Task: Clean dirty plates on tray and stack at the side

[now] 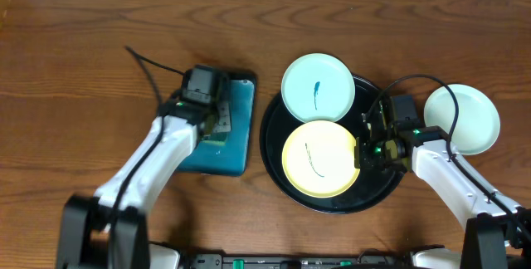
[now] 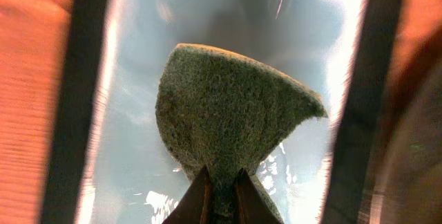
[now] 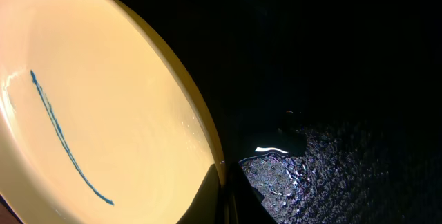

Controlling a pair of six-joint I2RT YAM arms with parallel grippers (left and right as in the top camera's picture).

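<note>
While overhead hides it, the left wrist view shows my left tool (image 2: 219, 191) clenched on a green sponge (image 2: 228, 106) over the teal tray (image 2: 131, 113). My right tool (image 3: 224, 193) pinches the yellow plate (image 3: 103, 113) rim, on the black tray (image 1: 270, 149). A mint plate (image 1: 319, 86) overlaps the tray's far edge; a white plate (image 1: 469, 124) sits on the counter (image 1: 83, 53), a cable (image 1: 454, 107) crossing it. Both arms angle inward.

Saw a black tray (image 1: 270, 140) right of centre, carrying a pale yellow plate (image 1: 319, 159) with a thin blue stroke. Saw a blue-marked mint plate (image 1: 318, 88) overlapping its far rim, a third pale plate (image 1: 462, 119) on the table (image 1: 83, 45) just right. Found the right gripper (image 1: 362, 151) at the yellow plate's right edge, the left gripper (image 1: 217, 128) over a teal tray (image 1: 236, 149) further left
</note>
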